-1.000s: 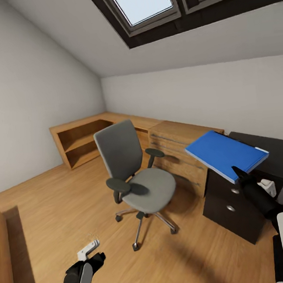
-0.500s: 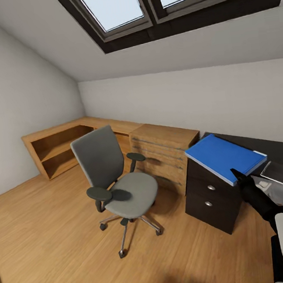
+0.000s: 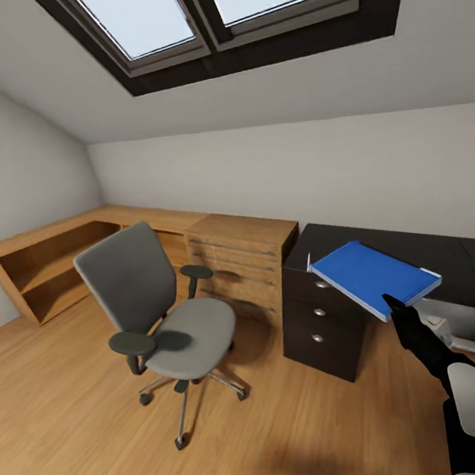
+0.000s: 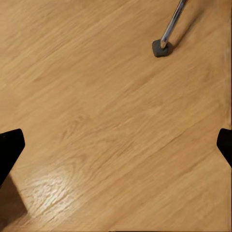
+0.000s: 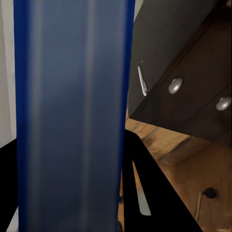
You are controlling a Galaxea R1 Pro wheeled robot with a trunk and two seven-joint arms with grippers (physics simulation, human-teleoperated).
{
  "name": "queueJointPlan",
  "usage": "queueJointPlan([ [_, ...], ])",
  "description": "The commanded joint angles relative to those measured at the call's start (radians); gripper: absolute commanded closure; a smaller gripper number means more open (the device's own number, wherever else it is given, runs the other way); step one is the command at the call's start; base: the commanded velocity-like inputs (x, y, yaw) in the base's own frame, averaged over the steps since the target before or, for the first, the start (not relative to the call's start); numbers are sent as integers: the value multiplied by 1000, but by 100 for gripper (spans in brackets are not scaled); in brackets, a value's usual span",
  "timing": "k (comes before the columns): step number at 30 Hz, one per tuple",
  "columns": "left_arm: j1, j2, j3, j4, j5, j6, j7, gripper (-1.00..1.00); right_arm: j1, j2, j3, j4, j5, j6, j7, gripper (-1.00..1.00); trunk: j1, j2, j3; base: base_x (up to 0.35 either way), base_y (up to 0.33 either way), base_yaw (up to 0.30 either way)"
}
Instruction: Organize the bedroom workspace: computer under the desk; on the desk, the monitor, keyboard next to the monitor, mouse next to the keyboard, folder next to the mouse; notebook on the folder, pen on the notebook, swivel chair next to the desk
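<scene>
Folder (image 3: 371, 275) up in our right gripper (image 3: 389, 301), over the desk (image 3: 446, 254)!

We've got the fingers clamped on the blue folder's near edge, holding it tilted above the desk's drawer-unit end. A white pen (image 3: 309, 262) lies on the desk just beside the folder. Left of the desk stands the swivel chair (image 3: 157, 306), apart from it. Our left gripper (image 4: 116, 145) hangs spread wide over the floor.

wooden dresser (image 3: 244, 262), corner shelf (image 3: 45, 267), skylight (image 3: 219, 11)
</scene>
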Motion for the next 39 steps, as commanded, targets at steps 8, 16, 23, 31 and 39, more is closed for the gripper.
queueJointPlan([
  [8, 0, -3, 0, 45, 4, -93, -2, -100, -2, 1, -3, 6, -2, -22, 4, 100, 0, -1, -1, 74, 0, -300],
  [16, 0, -3, -1, 50, 3, -99, -2, -100, -3, 1, -2, 14, -1, -89, 4, 100, 0, -1, -1, 201, 0, -300],
  [23, 0, -2, 0, 49, 4, -100, -2, -100, -6, -1, 0, 73, 0, -114, 4, 100, 0, -1, -1, 20, 0, -300],
  [31, 0, -3, -1, 49, 3, -100, -2, -100, -8, -2, 5, 97, 0, -130, 4, 100, 0, -1, -1, 32, 0, -298],
  [39, 0, -2, -1, 49, 2, -100, -2, -100, -8, 0, 6, 100, -103, -124, 8, 100, 0, -1, -2, 24, 0, -81],
])
